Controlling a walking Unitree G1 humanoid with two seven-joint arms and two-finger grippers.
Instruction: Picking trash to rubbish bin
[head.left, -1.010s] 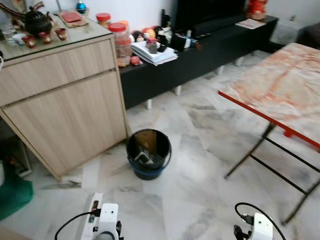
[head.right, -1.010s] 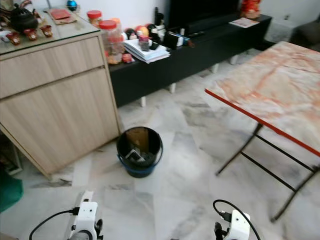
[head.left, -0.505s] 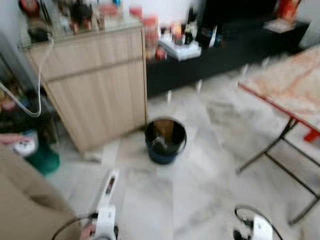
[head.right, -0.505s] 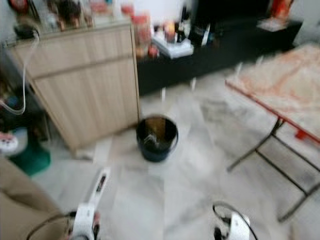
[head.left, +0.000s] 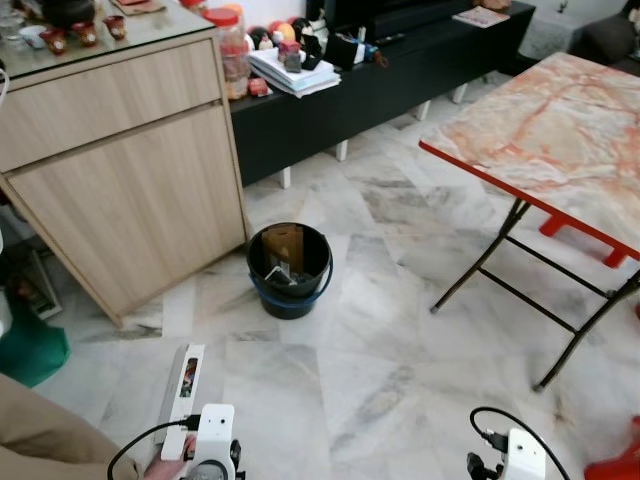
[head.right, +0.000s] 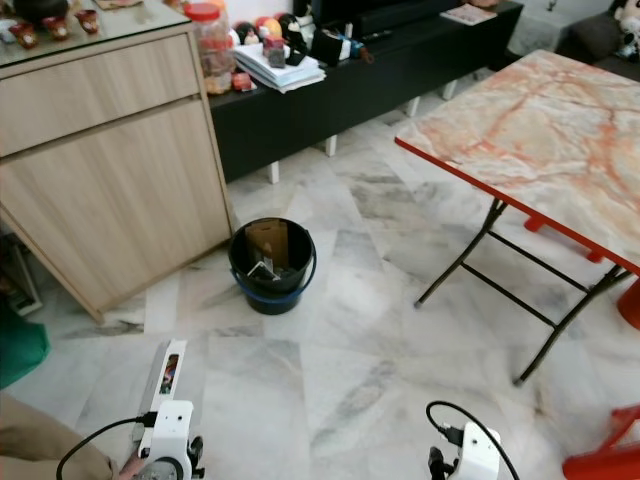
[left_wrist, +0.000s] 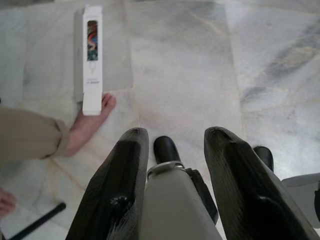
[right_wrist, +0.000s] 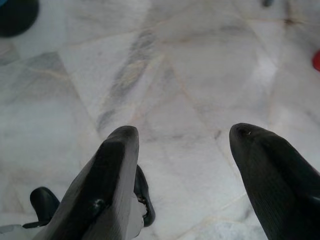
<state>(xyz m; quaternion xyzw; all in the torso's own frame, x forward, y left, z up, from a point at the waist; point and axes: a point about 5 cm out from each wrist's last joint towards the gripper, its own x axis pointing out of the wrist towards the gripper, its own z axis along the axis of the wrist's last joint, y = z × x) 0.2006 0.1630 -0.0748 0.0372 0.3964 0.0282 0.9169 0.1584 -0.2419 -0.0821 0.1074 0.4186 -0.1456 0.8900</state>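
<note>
Trash: a long white box (left_wrist: 92, 59) lies flat on the marble floor (head.left: 400, 330) ahead of the left tool (left_wrist: 172, 185), touching a person's bare foot (left_wrist: 87, 125). Both tools, left and right (right_wrist: 187, 175), are spread, empty. The black bin (head.left: 289, 268) stands farther ahead.

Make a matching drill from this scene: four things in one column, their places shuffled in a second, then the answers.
Things:
1. white box
2. black bin
3. folding table
4. stack of papers

Places:
A. on the low black TV bench
B. flat on the floor, ahead of the left arm
C. on the robot's right side
D. on the floor by the wooden cabinet's corner

Pairs: 1-B, 2-D, 3-C, 4-A
</note>
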